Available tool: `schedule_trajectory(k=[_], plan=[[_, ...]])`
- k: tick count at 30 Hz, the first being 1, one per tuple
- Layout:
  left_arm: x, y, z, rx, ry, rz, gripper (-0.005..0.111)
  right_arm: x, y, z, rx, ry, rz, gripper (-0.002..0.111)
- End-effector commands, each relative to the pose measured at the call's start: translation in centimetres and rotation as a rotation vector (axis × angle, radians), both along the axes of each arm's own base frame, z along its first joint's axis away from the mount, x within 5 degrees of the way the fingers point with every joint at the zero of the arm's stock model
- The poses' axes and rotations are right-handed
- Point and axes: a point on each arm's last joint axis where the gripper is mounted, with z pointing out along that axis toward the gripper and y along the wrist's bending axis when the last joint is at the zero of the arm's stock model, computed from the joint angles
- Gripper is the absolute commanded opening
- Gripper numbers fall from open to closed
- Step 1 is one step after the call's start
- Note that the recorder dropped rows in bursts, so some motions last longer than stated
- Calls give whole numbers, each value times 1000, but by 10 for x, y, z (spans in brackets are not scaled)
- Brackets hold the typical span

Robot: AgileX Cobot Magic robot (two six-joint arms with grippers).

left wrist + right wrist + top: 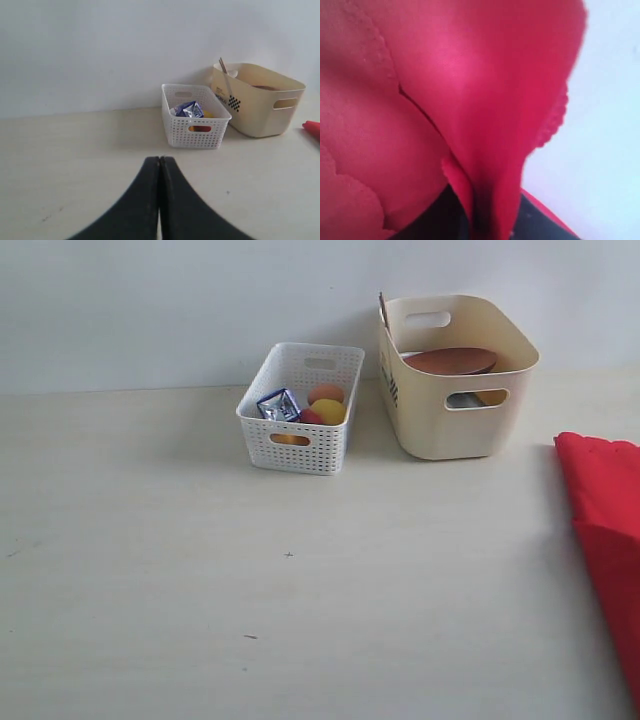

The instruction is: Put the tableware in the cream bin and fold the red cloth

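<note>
The cream bin [455, 375] stands at the back right of the table with the round brown wooden plate [450, 361] lying inside it. Thin wooden handles [224, 74] lean out of its corner. The red cloth [608, 530] lies at the right edge of the exterior view and partly runs out of frame. In the right wrist view the red cloth [470, 90] fills most of the picture, and my right gripper [487, 220] is shut on a bunched fold of it. My left gripper [160, 160] is shut on nothing, high over bare table, well short of both bins. Neither arm shows in the exterior view.
A white perforated basket [300, 408] stands left of the cream bin, holding a blue-and-white packet [278, 404] and round orange, yellow and red foods. The pale table [250, 590] runs up to a white wall behind both containers.
</note>
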Motion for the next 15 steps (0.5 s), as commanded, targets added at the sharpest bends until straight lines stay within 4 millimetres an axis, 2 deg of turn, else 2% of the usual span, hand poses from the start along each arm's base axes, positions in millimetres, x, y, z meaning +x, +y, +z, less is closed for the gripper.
schedule_trajectory(k=[1,7,15], plan=[[5,-1,-20,-22,58,31,0,7,-13,-5,-16,-26,-11,0],[8,0,-37,-26,116,73,0,27,-20,-13,46,-116,-15,0],[10,2,-49,-32,154,119,0,48,-24,-19,115,-240,-28,0]])
